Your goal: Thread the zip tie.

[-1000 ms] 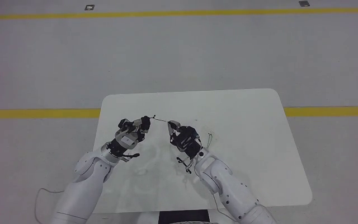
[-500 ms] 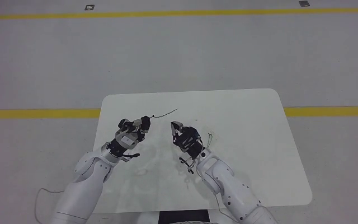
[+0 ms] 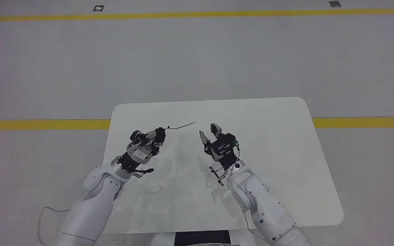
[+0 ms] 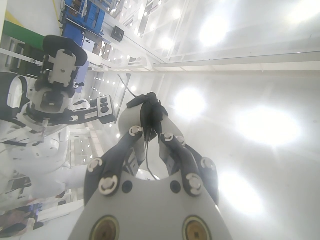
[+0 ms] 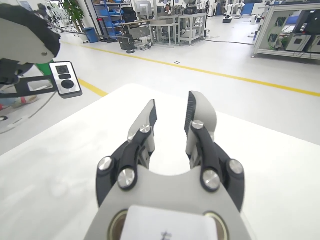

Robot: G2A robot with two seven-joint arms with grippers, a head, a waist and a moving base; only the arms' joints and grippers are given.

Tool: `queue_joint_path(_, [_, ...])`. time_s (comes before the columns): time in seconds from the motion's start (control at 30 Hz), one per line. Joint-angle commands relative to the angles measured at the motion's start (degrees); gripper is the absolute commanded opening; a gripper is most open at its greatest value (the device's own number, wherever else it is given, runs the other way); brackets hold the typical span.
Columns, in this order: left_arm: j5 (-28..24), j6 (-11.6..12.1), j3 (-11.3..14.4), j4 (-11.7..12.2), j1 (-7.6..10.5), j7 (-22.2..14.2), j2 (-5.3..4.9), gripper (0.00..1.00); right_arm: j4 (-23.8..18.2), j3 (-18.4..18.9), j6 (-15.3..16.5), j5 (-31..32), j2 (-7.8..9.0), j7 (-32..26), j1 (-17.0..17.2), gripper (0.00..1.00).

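A thin black zip tie (image 3: 180,126) sticks out to the right from my left gripper (image 3: 160,133), which is held above the white table (image 3: 277,123) near its left side and is shut on the tie's head end. In the left wrist view the tie (image 4: 147,136) runs between the closed fingers of that gripper (image 4: 150,106), and its tail curves away beyond the tips. My right gripper (image 3: 209,132) stands to the right of the tie's free tip, apart from it. Its jaws are open with nothing between them, as the right wrist view shows (image 5: 171,106).
The white table's rounded far edge (image 5: 175,93) lies just ahead of the right gripper. Yellow floor lines (image 3: 49,124) run past the table on both sides. Bare tabletop spreads to the right (image 3: 289,172).
The right gripper let go of the zip tie's tail, opened, and drew back to the right. The freed tail sprang straight, rightward. The left gripper kept still.
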State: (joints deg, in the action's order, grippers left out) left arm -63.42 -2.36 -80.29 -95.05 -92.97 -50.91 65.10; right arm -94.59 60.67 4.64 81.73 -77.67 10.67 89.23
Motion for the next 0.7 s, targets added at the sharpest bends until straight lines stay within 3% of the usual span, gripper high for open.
queue_joint_path(0.0, [0.0,0.0,0.0,0.0,0.0,0.0,0.0,0.0,0.0,-0.1,0.0,0.1,-0.01,0.0,0.0,1.0])
queue_joint_path(0.3, [0.1,0.0,0.1,-0.1,0.09,0.7,0.03,0.0,0.1,0.6,-0.4,-1.2,-0.01,-0.1,0.0,1.0])
queue_joint_path(0.43, [-0.5,-0.8,-0.8,-0.3,0.34,-0.1,-0.14,0.0,0.4,5.5,2.3,-9.4,0.39,-2.0,-0.2,1.0])
queue_joint_path(0.57, [-2.1,-2.3,-1.9,0.5,0.84,-4.2,-0.39,0.0,0.2,10.9,7.2,-20.0,0.93,-4.9,-0.3,1.0])
queue_joint_path(0.67, [-2.9,-3.3,-2.2,1.1,1.03,-6.9,-0.52,0.0,0.1,13.0,9.8,-27.1,1.09,-8.0,-0.5,1.0])
